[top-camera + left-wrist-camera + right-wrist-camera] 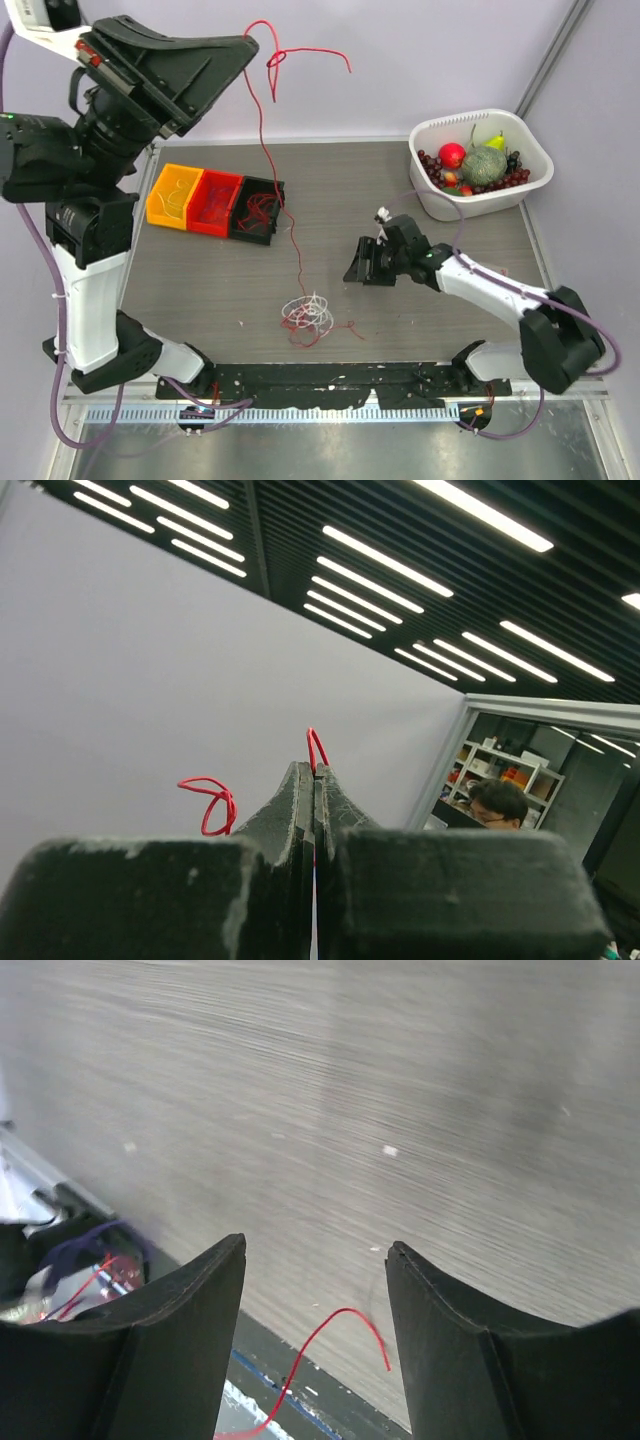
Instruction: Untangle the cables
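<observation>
We clench our left gripper [250, 45], high above the yellow, red and black plastic bins [214, 203], on one thin red wire [277, 58] from the red-and-white cable tangle [308, 316], which lies on the table to the near right of those bins. Our right gripper [316, 1246], farther right, gapes empty.

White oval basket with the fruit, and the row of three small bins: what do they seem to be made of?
The white oval basket looks like moulded plastic: smooth, slightly glossy walls, thick rounded rim. The row of three small bins, orange, red and black, is probably plastic too: even colour, thin straight walls.
</observation>
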